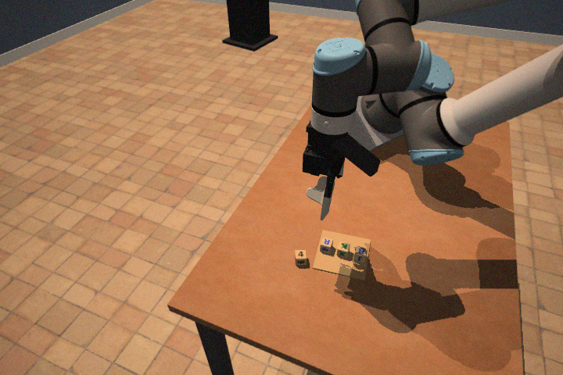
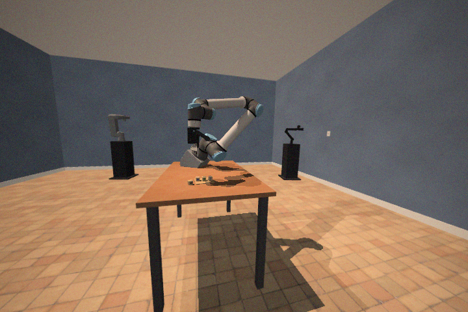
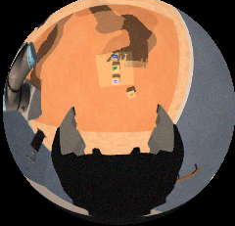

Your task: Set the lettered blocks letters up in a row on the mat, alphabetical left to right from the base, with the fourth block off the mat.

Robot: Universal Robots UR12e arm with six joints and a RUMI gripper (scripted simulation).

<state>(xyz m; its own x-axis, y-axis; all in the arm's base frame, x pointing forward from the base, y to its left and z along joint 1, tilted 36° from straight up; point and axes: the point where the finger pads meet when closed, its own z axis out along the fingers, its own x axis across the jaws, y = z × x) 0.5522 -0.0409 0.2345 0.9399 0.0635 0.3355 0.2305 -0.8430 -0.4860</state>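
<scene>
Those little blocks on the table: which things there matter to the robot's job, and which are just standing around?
Part of the job:
- mat
- R block
- K block
- third lettered block
- 4 block, off the mat
- gripper, open

Standing around:
- two black pedestals

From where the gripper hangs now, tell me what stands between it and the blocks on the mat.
Nothing visible does. The open gripper hangs above the table, with only bare air down to the three lettered blocks on the mat.
</scene>
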